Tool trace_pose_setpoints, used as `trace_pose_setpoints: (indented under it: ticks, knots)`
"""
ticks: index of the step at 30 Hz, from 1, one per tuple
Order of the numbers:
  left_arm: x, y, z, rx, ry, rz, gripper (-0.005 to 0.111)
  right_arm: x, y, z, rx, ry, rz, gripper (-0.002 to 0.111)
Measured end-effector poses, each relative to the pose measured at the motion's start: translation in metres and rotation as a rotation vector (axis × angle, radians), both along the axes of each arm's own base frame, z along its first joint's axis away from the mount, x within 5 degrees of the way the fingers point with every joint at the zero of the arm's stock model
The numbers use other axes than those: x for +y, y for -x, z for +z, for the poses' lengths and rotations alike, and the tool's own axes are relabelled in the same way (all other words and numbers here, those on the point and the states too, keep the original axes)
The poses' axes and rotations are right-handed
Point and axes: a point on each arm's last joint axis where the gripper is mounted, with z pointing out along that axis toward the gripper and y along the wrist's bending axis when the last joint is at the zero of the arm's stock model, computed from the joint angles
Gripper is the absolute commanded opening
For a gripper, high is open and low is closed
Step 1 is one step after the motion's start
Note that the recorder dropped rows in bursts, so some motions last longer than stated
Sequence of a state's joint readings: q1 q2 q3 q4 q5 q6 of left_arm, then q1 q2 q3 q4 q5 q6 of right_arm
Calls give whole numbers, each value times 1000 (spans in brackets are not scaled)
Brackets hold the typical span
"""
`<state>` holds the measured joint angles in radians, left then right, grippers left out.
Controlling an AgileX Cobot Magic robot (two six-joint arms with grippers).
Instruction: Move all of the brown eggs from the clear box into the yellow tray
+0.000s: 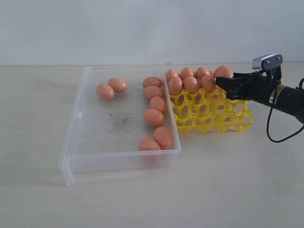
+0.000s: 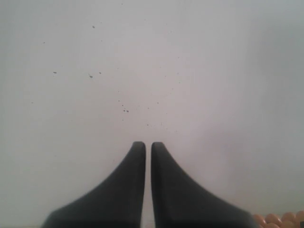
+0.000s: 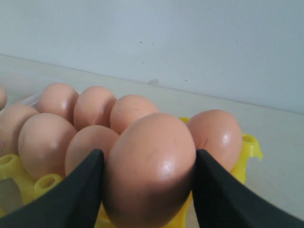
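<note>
The right gripper is clamped on one egg, with a black finger pressed to each side. The egg's underside is cut off by the picture's edge, so I cannot tell whether it sits in a cup of the tray or hangs just above one. It is at the tray's end away from the box.

In the exterior view the fingers cover that spot, so it is hard to make out which egg is gripped. Seven tray eggs show there, crowded in the tray's far rows. The lattice hides their lower halves.

The box lies just beside the tray; whether they touch cannot be told. It holds eight eggs. Six wall eggs are strung along the wall next to the tray, and the last of them is blurred by the box's near wall. A pair of eggs lies well apart from the tray.

The left gripper is out of the exterior view. Its fingers are closed to a hairline slit with nothing between them, facing a blank pale surface. A few edge eggs are cut off at the edge of its picture.
</note>
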<state>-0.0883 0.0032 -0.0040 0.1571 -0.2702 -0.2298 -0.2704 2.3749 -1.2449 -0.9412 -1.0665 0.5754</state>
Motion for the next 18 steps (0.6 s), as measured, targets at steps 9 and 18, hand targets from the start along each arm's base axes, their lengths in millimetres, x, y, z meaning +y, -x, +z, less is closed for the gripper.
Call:
trace_pose_setpoints:
  ticks: [9, 18]
  knots:
    - [0, 0, 0, 0, 0, 0, 4, -2, -1, 1, 16, 30, -17, 3]
    - [0, 0, 0, 0, 0, 0, 4, -1, -1, 1, 18, 34, -8, 47]
